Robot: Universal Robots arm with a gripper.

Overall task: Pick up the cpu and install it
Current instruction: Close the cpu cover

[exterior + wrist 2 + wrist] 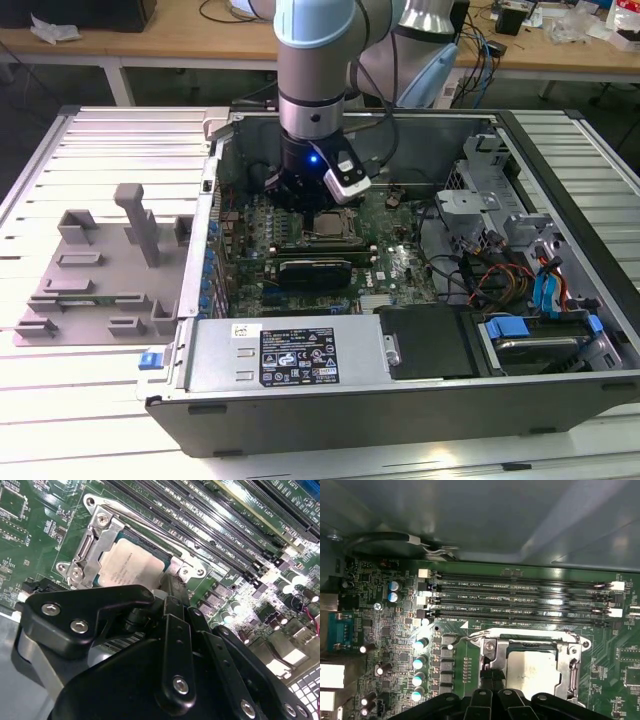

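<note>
We count one arm [315,90], reaching down from the top middle of the exterior view into one open computer case [400,420]. The case lies on its side on a slatted white desk [100,150]. One grey plastic fixture [100,275] sits on the desk at the exterior view's left, apart from the case. Inside the case we see one motherboard [400,265], one cpu [325,225] and one socket frame around it. In the first wrist view we count four long memory slots [520,600] running side by side past the socket frame [570,662]. We also count a row of four blue-topped capacitors [418,662] standing off another side of the frame. There the cpu [532,672] lies flat in the socket with its pale metal top facing up, and the silver frame borders every side that we can see. In the second wrist view the cpu [132,565] sits the same way inside the frame [95,545]. The two fingers [487,677] look pressed together, with nothing pinched between them. Their tips stand over the edge of the socket frame, just beside the cpu and not around it. In the second wrist view the fingers [172,592] end at one corner of the cpu. Whether the tips touch the chip or the frame we cannot tell.
</note>
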